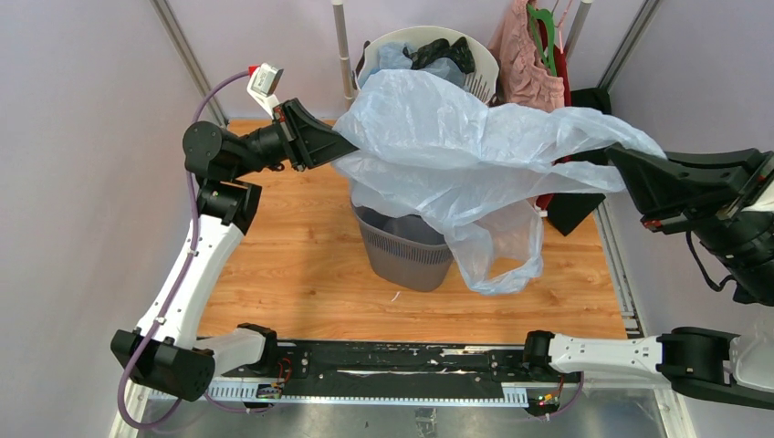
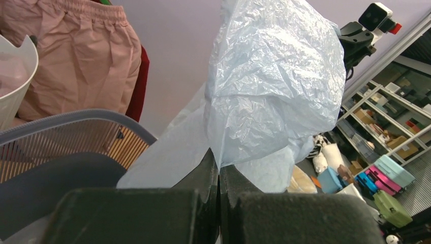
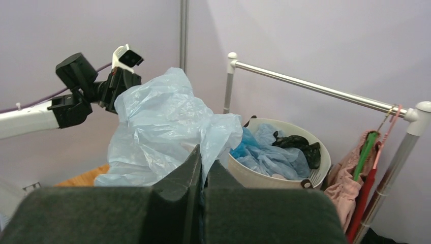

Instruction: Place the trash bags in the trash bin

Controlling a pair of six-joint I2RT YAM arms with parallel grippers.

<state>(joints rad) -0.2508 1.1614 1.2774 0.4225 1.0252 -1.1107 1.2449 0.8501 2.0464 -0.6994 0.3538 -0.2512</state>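
Note:
A large pale blue see-through trash bag (image 1: 456, 151) hangs stretched in the air between my two grippers, above the dark grey mesh trash bin (image 1: 406, 251) on the wooden floor. My left gripper (image 1: 345, 144) is shut on the bag's left edge; in the left wrist view the bag (image 2: 274, 86) rises from the closed left gripper (image 2: 219, 168), with the bin's rim (image 2: 81, 118) at the lower left. My right gripper (image 1: 613, 160) is shut on the bag's right edge; in the right wrist view the bag (image 3: 157, 132) leaves the closed right gripper (image 3: 203, 162). A loose lobe of the bag (image 1: 497, 251) droops outside the bin's right side.
A round white slotted basket (image 1: 475, 68) holding blue and black bags stands behind the bin, also in the right wrist view (image 3: 284, 168). A pink garment (image 1: 525, 55) hangs on a metal rack (image 3: 315, 89) at the back right. Pale lavender walls close in on both sides.

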